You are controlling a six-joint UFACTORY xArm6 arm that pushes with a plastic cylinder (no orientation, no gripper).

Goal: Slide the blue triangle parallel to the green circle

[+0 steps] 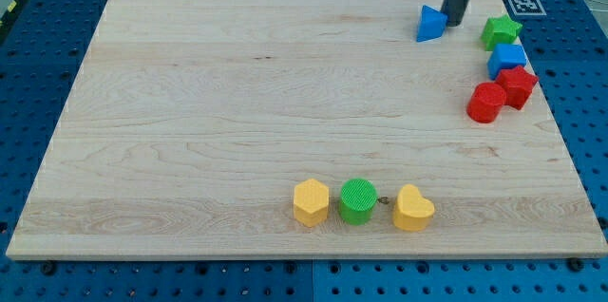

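Sitting just to the view's left of our tip (455, 24), the small blue plastic triangle (431, 25) touches the dark rod or comes very close to it; we cannot tell which. We carry no gripper, only this straight rod, so nothing is held, and its lower end rests on the pale wooden board (209, 103) near the view's top right.

Further from our tip, to the view's right, stands the green plastic star (501, 30). Below that star, toward the view's bottom, sits a blue plastic cube (506, 57), then a red plastic block with angled sides (519, 84), and beside it a red plastic cylinder (486, 103), these four clustered close together.

Well apart from our tip, down near the view's bottom edge, the green plastic circle (358, 200) stands in a row between a yellow plastic hexagon (311, 201) on the view's left and a yellow plastic heart (413, 209) on the view's right.

A blue pegboard surface (38, 74) surrounds the board.
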